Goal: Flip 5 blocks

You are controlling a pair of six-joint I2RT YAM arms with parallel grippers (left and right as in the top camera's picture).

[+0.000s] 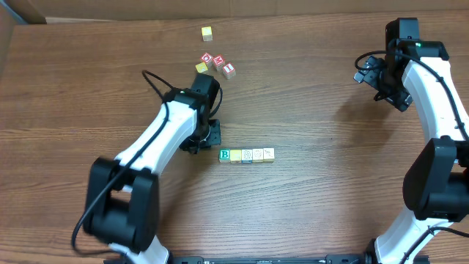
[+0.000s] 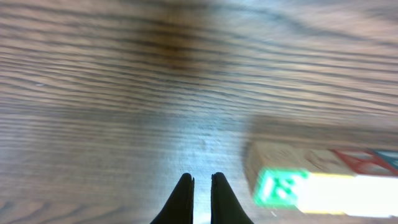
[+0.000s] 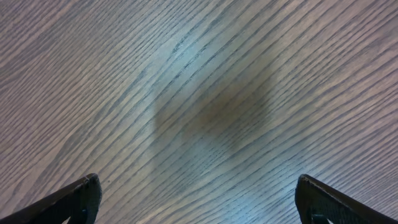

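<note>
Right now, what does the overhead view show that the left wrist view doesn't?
Only overhead: the whole row of five blocks, the loose cubes farther up the table, and the right end effector. Only left wrist: that the left end effector is shut, gripping nothing. Both: the green B block at the row's end and the wooden table.

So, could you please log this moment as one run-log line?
left gripper shut, empty, near green B block | right gripper open, empty | five blocks in row
</note>
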